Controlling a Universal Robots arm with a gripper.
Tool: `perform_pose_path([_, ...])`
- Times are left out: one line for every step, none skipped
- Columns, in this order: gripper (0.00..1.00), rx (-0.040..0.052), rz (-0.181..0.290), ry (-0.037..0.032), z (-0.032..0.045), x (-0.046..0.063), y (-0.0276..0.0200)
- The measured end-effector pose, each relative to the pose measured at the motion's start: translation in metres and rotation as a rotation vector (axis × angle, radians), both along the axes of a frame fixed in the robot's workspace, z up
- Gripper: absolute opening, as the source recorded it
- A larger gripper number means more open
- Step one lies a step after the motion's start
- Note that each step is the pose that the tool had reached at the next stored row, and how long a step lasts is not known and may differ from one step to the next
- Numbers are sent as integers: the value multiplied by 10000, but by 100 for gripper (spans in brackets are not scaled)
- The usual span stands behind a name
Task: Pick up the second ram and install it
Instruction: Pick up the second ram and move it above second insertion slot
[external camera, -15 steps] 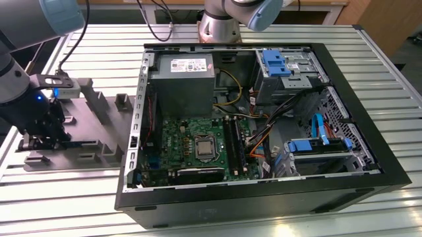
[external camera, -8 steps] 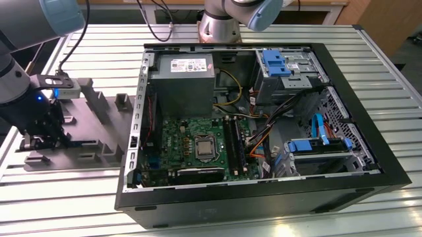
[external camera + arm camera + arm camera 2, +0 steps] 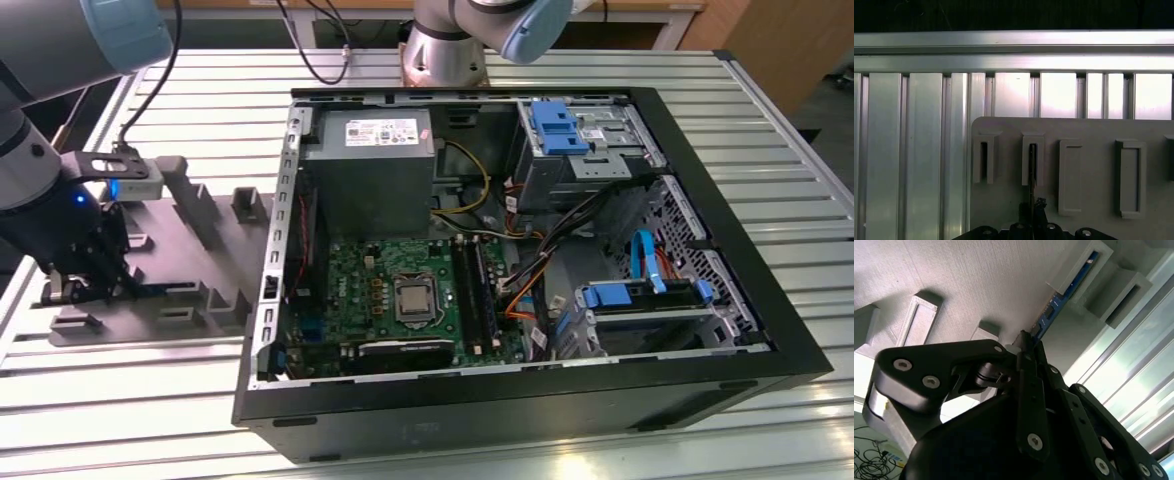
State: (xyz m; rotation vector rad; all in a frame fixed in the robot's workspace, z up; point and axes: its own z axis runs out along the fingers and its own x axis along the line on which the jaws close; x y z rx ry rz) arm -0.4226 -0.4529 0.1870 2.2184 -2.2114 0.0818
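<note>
You had the slatted metal counter (image 3: 134, 400) carrying an open black computer case (image 3: 534, 420) lying on its side, and to the exterior view's left of it a grey tray (image 3: 200, 215) with raised blocks. Your arm (image 3: 40, 180) reached down over the tray's outer end, well apart from the case. Inside the case the green motherboard (image 3: 354, 290) lay flat, facing up.

The claw (image 3: 80, 290) was low over the tray, right at its surface. In the second wrist view the claw (image 3: 1026, 347) was clenched: its two black fingers (image 3: 1030, 390) came together on the near end of the blue memory stick (image 3: 1054, 307), pinching it across its flat faces. The stick stood on its long edge in the tray. Its long axis ran straight away from the claw along the tray's surface, and its far end sat inside the slot of a grey slotted block (image 3: 1066, 265).

In the first wrist view you saw the memory stick (image 3: 1031, 167) edge-on, as a thin dark line. It ran from the claw (image 3: 1032, 217) into the slotted block (image 3: 1025, 160) and pointed towards the tray's edge and the bare counter slats beyond. The stick was in the tray, not in the case.
</note>
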Motion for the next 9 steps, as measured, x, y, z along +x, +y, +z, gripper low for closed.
perform_pose_path([14,0,0,0,0,0,0])
perform_pose_path([14,-2,0,0,0,0,0])
perform_pose_path([14,-4,-1,0,0,0,0])
perform_pose_path([14,-7,0,0,0,0,-1])
perform_pose_path([14,-9,-1,1,-1,-1,-4])
perform_pose_path([14,-11,-1,0,-2,-1,-9])
perform_pose_path([14,-15,-1,-1,-2,0,-12])
perform_pose_path([14,-18,-1,-1,-2,0,-15])
perform_pose_path([14,-22,0,1,-2,0,-15])
